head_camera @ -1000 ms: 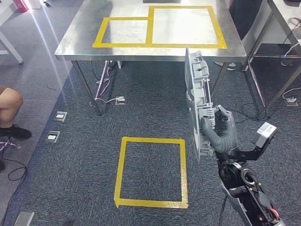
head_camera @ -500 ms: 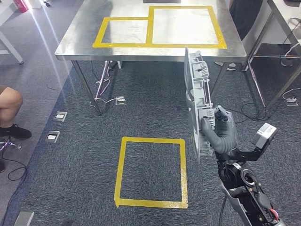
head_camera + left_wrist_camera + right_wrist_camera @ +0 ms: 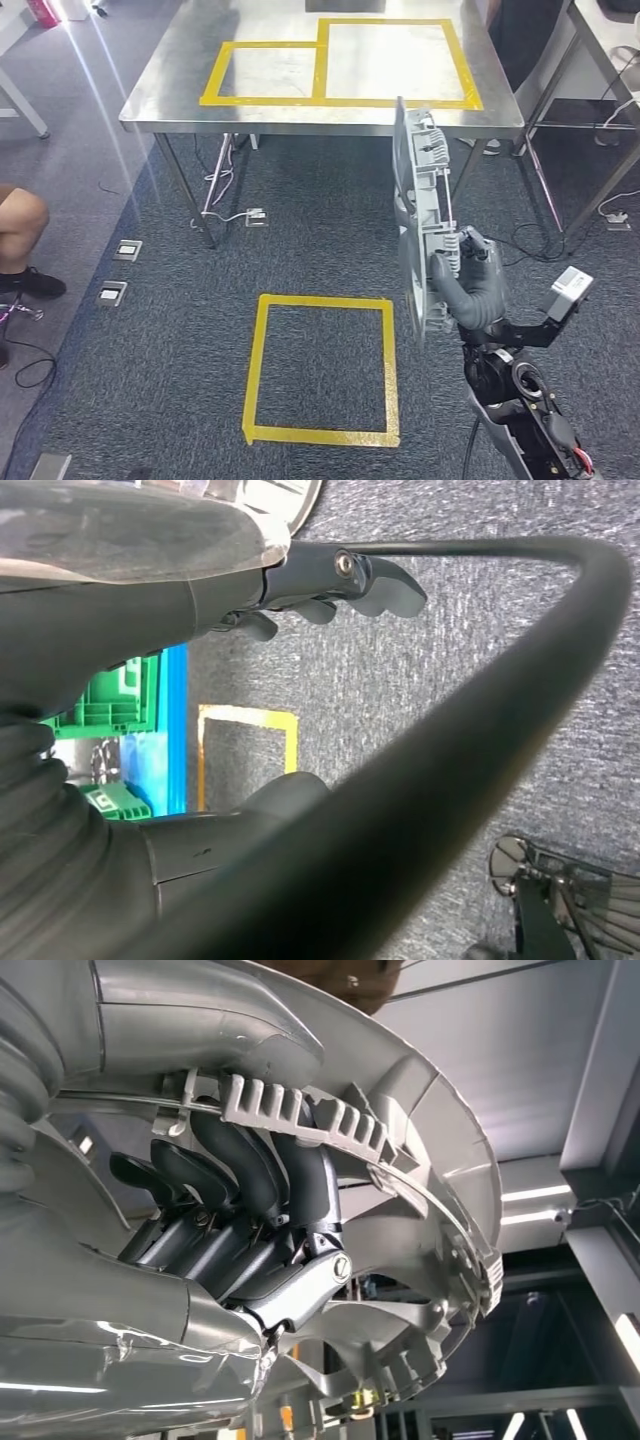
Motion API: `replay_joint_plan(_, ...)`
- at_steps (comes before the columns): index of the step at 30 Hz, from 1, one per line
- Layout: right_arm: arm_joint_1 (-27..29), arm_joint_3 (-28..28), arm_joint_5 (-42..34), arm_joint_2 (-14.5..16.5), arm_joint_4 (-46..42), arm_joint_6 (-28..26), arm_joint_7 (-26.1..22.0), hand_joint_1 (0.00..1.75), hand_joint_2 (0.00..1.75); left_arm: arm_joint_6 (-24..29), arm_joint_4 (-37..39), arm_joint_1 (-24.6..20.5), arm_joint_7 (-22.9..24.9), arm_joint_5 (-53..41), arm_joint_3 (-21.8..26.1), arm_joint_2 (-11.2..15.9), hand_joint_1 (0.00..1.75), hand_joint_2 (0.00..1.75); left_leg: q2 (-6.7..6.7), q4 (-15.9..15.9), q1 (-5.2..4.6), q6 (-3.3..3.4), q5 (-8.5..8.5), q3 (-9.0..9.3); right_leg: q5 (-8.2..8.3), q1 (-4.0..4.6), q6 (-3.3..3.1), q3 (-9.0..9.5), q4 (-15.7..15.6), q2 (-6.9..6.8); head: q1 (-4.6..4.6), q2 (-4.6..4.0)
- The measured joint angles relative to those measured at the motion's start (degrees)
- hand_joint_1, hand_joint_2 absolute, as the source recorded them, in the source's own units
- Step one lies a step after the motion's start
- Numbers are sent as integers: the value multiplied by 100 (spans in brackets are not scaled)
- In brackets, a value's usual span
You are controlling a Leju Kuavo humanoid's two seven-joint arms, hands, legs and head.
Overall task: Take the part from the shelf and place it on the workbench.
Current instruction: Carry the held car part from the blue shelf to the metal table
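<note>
Upright grey ribbed part, workbench-side

A square outline of yellow tape lies on the dark grey carpet floor. Small metal floor sockets sit near a person's bare leg. Green plastic crates stand beside a blue panel.

Dark grey carpet is seen across most of the frame. A square of yellow tape is laid on it at lower centre. A steel table is set along the top, marked with two yellow rectangles. Floor sockets and cables are seen at left.
</note>
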Motion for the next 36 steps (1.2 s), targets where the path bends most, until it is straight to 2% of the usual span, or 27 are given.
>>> replay_joint_plan(1, 15, 1, 0, 0, 0, 1, 0, 175, 175, -5, 0, 0, 0, 1, -1, -1, 0, 175, 2, 6, 10, -11, -17, 13, -96, -26, 31, -182, 335, -2, 17, 0)
replay_joint_plan(2, 35, 2, 0, 0, 0, 1, 2, 175, 175, -8, 0, 1, 0, 1, -2, -3, 0, 175, -1, 17, 27, -32, -39, 28, -77, -55, 65, -274, 470, -4, 25, 0)
replay_joint_plan(3, 52, 3, 0, 0, 0, 1, 4, 175, 175, -9, 0, 3, 0, 3, -3, -5, 0, 175, -12, 41, 51, -63, -68, 46, 62, -87, 103, -248, 364, -7, 34, 1)
replay_joint_plan(5, 69, 3, 0, 0, 1, 1, 5, 175, 175, -12, 0, 8, 0, 5, -4, -10, 0, 175, -44, 135, 113, -156, -162, 76, 498, -157, 199, 72, -376, 7, 73, 1)
replay_joint_plan(6, 68, 3, 0, 0, 3, 4, 3, 175, 175, -13, 1, 6, 0, 6, -5, -1, 0, 175, -58, 211, 123, -213, -216, 66, 629, -176, 229, 247, -725, 38, 115, 1)
replay_joint_plan(7, 66, 4, 0, 0, 3, 8, 1, 175, 175, -13, 1, 5, 0, 7, -5, 6, 0, 175, -72, 276, 124, -263, -253, 41, 682, -184, 222, 354, -940, 66, 146, 0)
replay_joint_plan(8, 68, 5, -2, 0, 3, 13, -1, 175, 175, -13, 2, 3, 0, 7, -6, 13, 0, 175, -82, 319, 119, -303, -271, 12, 650, -171, 192, 389, -998, 92, 145, 0)
replay_joint_plan(10, 71, 5, -4, -2, 1, 17, 2, 175, 175, -13, 2, 2, 0, 8, -7, 13, 0, 175, -91, 337, 124, -354, -271, -22, 622, -140, 68, 371, -963, 91, 92, 0)
replay_joint_plan(12, 70, 1, -5, -5, -3, 17, 3, 175, 175, -13, 2, -2, 0, 8, -7, 7, 0, 175, 17, 492, 139, -387, -358, -80, 615, -131, -28, 388, -969, 66, 16, 0)
replay_joint_plan(13, 68, -1, -5, -7, -5, 19, -1, 175, 175, -13, 2, -9, 0, 8, -7, 5, 0, 175, 91, 756, 134, -394, -483, -210, 612, -129, -70, 403, -979, 48, -25, 0)
replay_joint_plan(15, 66, -1, -4, -7, -8, 25, -10, 175, 175, -13, 2, -22, 0, 7, -8, 4, 0, 175, 193, 1605, 111, -385, -813, -679, 595, -102, -124, 415, -984, 5, -120, 0)
replay_joint_plan(16, 68, -1, -4, -7, -6, 26, -12, 175, 175, -13, 2, -25, 0, 6, -8, 3, 0, 175, 201, 2007, 100, -373, -927, -928, 584, -84, -144, 420, -984, -15, -155, 0)
replay_joint_plan(17, 71, -1, -4, -7, -4, 27, -10, 175, 175, -12, 2, -21, 0, 6, -9, 1, 0, 175, 201, 2227, 91, -352, -937, -1091, 572, -66, -161, 429, -984, -32, -179, 0)
replay_joint_plan(18, 72, 1, -4, -7, -3, 27, -9, 175, 175, -12, 2, -16, 0, 6, -9, -1, 0, 175, 201, 2208, 79, -321, -828, -1136, 558, -49, -173, 445, -984, -42, -201, 0)
replay_joint_plan(19, 71, 1, -4, -7, -2, 28, -9, 175, 175, -11, 2, -12, 0, 6, -9, -1, 0, 175, 202, 1944, 63, -279, -618, -1053, 543, -34, -179, 468, -984, -48, -217, 0)
replay_joint_plan(20, 68, 1, -4, -7, -2, 33, -11, 175, 175, -10, 2, -9, 0, 7, -9, 2, 0, 175, 212, 1513, 35, -225, -361, -878, 524, -25, -180, 492, -986, -55, -234, 0)
replay_joint_plan(21, 66, 1, -4, -7, -2, 38, -14, 175, 175, -9, 2, -11, 0, 8, -9, 8, 0, 175, 233, 1089, -2, -175, -173, -692, 504, -7, -169, 509, -986, -61, -247, 0)
replay_joint_plan(22, 65, 1, -2, -7, -2, 44, -20, 175, 175, -8, 2, -17, 0, 9, -9, 14, 0, 175, 255, 760, -35, -144, -56, -553, 486, 2, -153, 516, -987, -67, -256, 0)
replay_joint_plan(23, 66, 1, 2, -7, -2, 49, -25, 175, 175, -7, 1, -23, 0, 11, -9, 17, 0, 175, 274, 569, -67, -127, -16, -476, 473, 9, -130, 517, -991, -75, -260, 0)
replay_joint_plan(24, 66, 1, 5, -7, -2, 50, -29, 175, 175, -6, 1, -28, 0, 12, -9, 21, 0, 175, 281, 519, -89, -125, -41, -461, 465, 12, -102, 517, -1001, -84, -254, 0)
replay_joint_plan(27, 64, -4, 11, -7, -4, 53, -37, 175, 175, -6, 2, -29, -1, 14, -9, 17, 0, 175, 264, 431, -73, -85, -41, -404, 376, -6, -9, 507, -942, -95, -217, 0)
replay_joint_plan(28, 60, -7, 11, -7, -4, 55, -40, 175, 175, -6, 2, -25, -2, 14, -10, 15, 0, 175, 262, 398, -60, -60, -43, -365, 261, -8, 13, 429, -750, -88, -185, 0)
replay_joint_plan(29, 58, -9, 11, -8, -4, 57, -44, 175, 175, -6, 2, -21, -2, 15, -10, 14, 0, 175, 262, 379, -55, -35, -51, -330, 99, -14, 25, 282, -428, -79, -145, 0)
replay_joint_plan(31, 62, -9, 13, -9, -2, 61, -49, 175, 175, -6, 2, -21, -2, 15, -11, 13, 0, 175, 253, 377, -70, 7, -81, -290, -216, -11, 46, -130, 401, -70, -72, 0)
replay_joint_plan(32, 70, -7, 13, -9, 2, 61, -49, 175, 175, -6, 2, -22, -2, 15, -11, 11, 0, 175, 242, 379, -77, 16, -98, -269, -258, -12, 54, -285, 667, -70, -52, 0)
replay_joint_plan(34, 81, -3, 13, -9, 12, 61, -47, 175, 175, -6, 2, -23, -2, 15, -15, 9, 0, 175, 212, 382, -84, 18, -131, -221, -81, -13, 56, -346, 661, -70, -23, 0)
replay_joint_plan(36, 83, -3, 13, -9, 18, 60, -46, 175, 175, -6, 2, -22, -2, 15, -18, 7, 0, 175, 199, 383, -85, 15, -146, -196, 85, -13, 51, -277, 462, -70, -9, 0)
